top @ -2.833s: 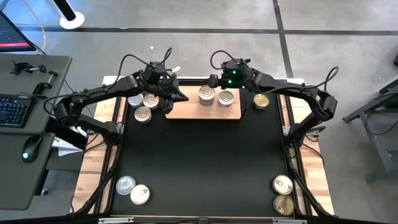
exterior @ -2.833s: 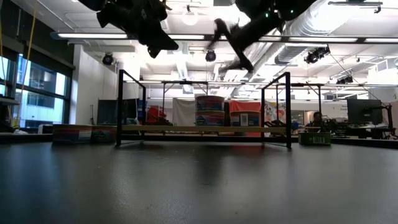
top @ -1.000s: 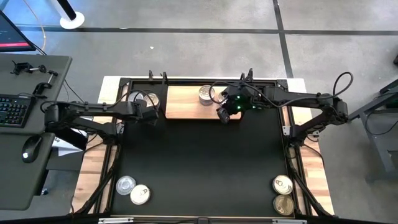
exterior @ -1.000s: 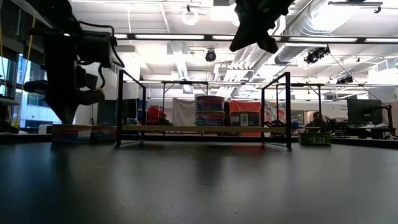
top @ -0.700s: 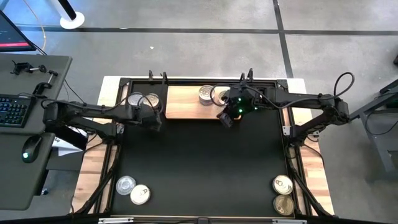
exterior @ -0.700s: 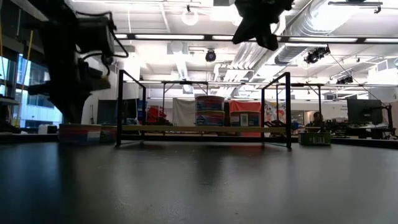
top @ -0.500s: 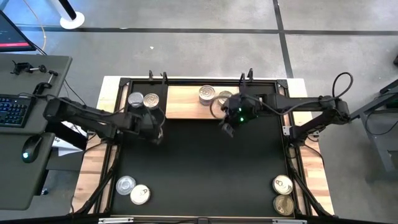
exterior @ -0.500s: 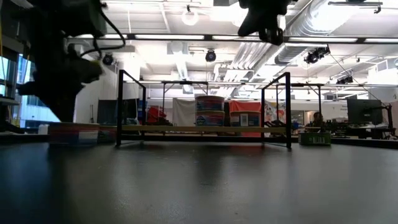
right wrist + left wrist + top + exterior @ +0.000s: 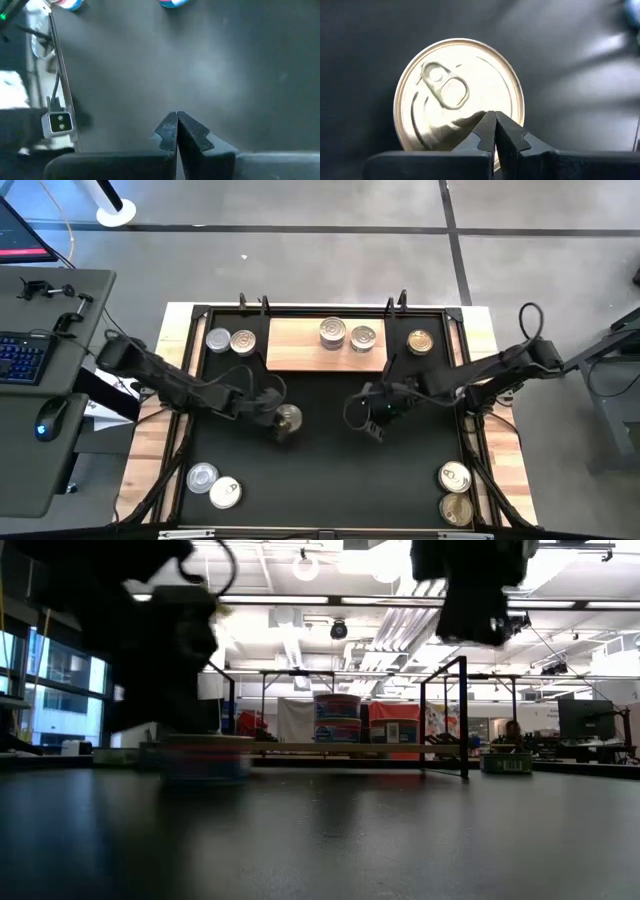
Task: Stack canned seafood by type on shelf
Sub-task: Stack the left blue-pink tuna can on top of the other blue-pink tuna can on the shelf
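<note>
gold-lid tin (image 9: 288, 417) now mid-mat, off the back-left cluster; my left gripper (image 9: 277, 420) sits pinched shut just beside it, holding nothing; right gripper (image 9: 375, 427) clenched empty, pulled back from shelf (image 9: 300, 345); tin needs regrasping.

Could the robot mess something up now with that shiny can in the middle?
Maybe. The left pincer is shut, its tips over the round gold-lidded metal can on the big black mat rather than around it, so a nudge could tip the can or skid it away. The right pincer, shut and empty, hangs nearby, so the arms might bump. The pale wooden shelf board remains some way off.
</note>
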